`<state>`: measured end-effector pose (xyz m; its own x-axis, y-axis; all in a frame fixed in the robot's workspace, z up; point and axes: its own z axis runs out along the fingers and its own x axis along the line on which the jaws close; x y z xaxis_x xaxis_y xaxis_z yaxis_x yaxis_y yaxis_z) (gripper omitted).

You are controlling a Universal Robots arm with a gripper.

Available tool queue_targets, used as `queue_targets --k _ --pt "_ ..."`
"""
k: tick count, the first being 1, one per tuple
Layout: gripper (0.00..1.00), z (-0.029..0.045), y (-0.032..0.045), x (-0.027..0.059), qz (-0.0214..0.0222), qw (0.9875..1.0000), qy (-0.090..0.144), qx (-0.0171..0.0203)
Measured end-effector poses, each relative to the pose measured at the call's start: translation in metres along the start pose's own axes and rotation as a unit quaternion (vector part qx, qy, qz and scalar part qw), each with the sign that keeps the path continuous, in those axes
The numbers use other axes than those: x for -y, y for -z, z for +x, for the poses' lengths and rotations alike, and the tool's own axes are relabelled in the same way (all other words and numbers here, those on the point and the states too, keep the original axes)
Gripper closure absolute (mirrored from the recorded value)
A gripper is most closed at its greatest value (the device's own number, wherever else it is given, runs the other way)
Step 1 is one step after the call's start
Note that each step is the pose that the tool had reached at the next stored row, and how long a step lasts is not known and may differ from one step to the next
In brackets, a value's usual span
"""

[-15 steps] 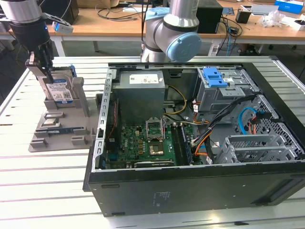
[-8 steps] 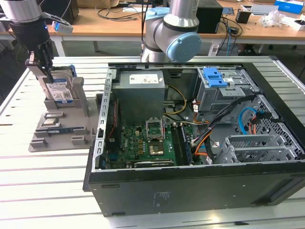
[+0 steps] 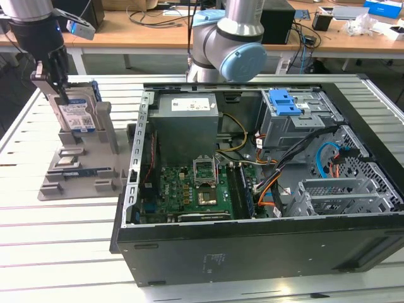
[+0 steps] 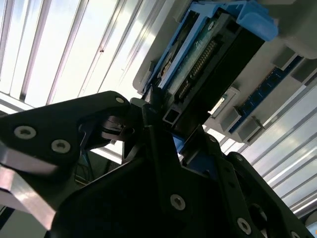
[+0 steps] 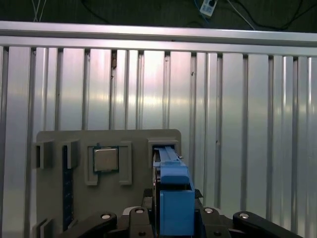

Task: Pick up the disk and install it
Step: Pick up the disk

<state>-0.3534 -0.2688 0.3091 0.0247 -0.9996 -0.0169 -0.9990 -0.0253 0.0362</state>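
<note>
Metal disk w/ blue plastic rails (matt grey stand); shiny ribbed metal table.

The disk, silver with a white-and-blue label and blue side rails, stands upright on edge in a slot of the grey holder, near the counter's far corner on the exterior view's left.
</note>
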Motion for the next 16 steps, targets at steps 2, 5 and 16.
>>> queue_targets --k 2,5,16 --pt "0.64 -0.0002 0.0049 -0.0001 0.0000 1.0000 0.000 0.0000" --pt "0.64 -0.0007 0.0144 -0.0005 0.0000 1.0000 0.000 0.0000" --pt "0.64 -0.0029 0.0608 -0.0022 0.0000 1.0000 0.000 0.0000"
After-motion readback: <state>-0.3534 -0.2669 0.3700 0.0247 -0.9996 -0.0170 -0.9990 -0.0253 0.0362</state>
